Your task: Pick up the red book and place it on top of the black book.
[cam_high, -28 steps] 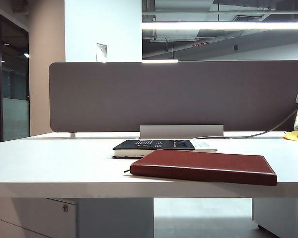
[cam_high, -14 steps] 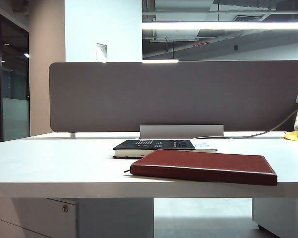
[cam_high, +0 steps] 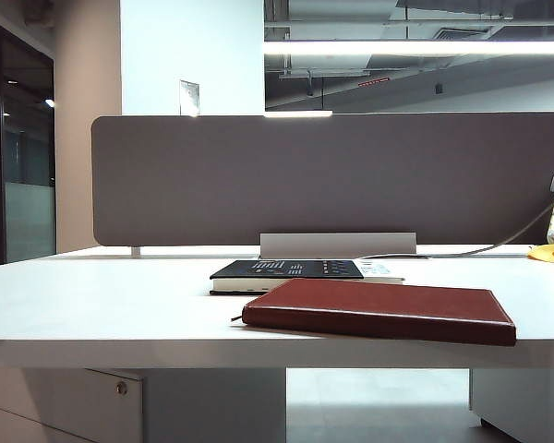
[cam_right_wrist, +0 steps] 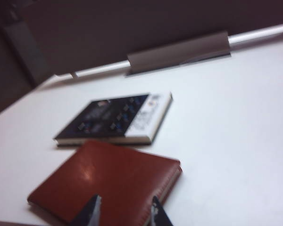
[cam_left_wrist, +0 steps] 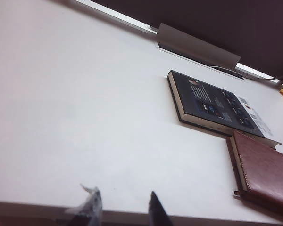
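White tabletop [cam_high: 92, 305] fills the exterior view, with the red book [cam_high: 379, 310] lying flat near the front edge, its thin ribbon marker poking out on the left. Just behind it, and partly hidden by it, lies the black book [cam_high: 286, 270] with its white page edge facing forward. A grey partition [cam_high: 332, 180] stands along the back of the desk, a cable cover [cam_high: 338, 245] at its foot, and a yellow object [cam_high: 550, 253] sits at the far right. Neither arm shows in this view

From the left wrist view, the left gripper [cam_left_wrist: 121, 209] hovers over the near edge of the bare table, fingers spread apart with nothing between them. The black book [cam_left_wrist: 217, 106] lies well away, and the red book [cam_left_wrist: 266, 172] lies at its near corner

From the right wrist view, which is blurred, the right gripper [cam_right_wrist: 123, 212] hangs well above the table, short of the red book [cam_right_wrist: 108, 183], fingertips parted and gripping nothing. The black book [cam_right_wrist: 115, 118] lies beyond, partly hidden by the red cover
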You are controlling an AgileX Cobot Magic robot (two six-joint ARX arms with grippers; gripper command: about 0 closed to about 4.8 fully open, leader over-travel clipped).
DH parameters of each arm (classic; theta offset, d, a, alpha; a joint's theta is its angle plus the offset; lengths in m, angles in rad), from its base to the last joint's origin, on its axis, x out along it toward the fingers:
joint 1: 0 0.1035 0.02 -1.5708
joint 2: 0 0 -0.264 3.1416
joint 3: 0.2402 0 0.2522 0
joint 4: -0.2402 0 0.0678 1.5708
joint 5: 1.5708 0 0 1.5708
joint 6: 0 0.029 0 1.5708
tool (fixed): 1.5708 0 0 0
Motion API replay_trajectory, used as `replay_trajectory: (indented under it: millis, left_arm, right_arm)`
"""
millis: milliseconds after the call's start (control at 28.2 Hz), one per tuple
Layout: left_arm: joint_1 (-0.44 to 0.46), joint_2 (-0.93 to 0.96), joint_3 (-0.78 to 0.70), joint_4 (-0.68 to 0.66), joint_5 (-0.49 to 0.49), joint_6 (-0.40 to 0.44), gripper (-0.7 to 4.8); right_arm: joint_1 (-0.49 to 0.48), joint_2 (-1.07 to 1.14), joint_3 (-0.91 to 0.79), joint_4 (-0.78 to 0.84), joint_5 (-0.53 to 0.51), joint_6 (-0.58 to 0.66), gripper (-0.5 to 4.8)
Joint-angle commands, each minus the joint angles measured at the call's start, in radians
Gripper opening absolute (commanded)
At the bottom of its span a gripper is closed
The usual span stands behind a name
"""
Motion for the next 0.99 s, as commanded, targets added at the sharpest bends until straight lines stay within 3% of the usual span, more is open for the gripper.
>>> replay_trajectory:
  millis: [36, 320, 497, 675, 782, 995]
  left_arm:
    - [-0.002, 0.005, 0.0, -0.016, 0.011, 0.019, 1.29]
    - [-0.003, 0.055, 0.0, -0.017, 0.015, 0.016, 1.23]
    - [-0.003, 0.186, 0.003, -0.017, 0.169, 0.015, 1.1]
    - [-0.01, 0.272, 0.003, -0.013, 0.294, 0.023, 0.93]
    - [-0.054, 0.275, 0.003, -0.009, 0.296, 0.034, 0.81]
    - [-0.188, 0.275, 0.003, -0.006, 0.193, 0.023, 0.79]
  right_arm:
    - [0.0, 0.074, 0.053, -0.084, 0.019, 0.002, 1.57]
    - [0.047, 0.426, 0.217, -0.072, 0.018, 0.001, 1.72]
    - [0.158, 0.684, 0.306, -0.041, 0.02, 0.001, 1.72]
    - [0.221, 0.779, 0.312, 0.049, 0.046, 0.005, 1.71]
    - [0.227, 0.797, 0.313, 0.05, 0.046, 0.01, 1.71]
    - [0.227, 0.861, 0.312, 0.044, 0.041, 0.033, 1.72]
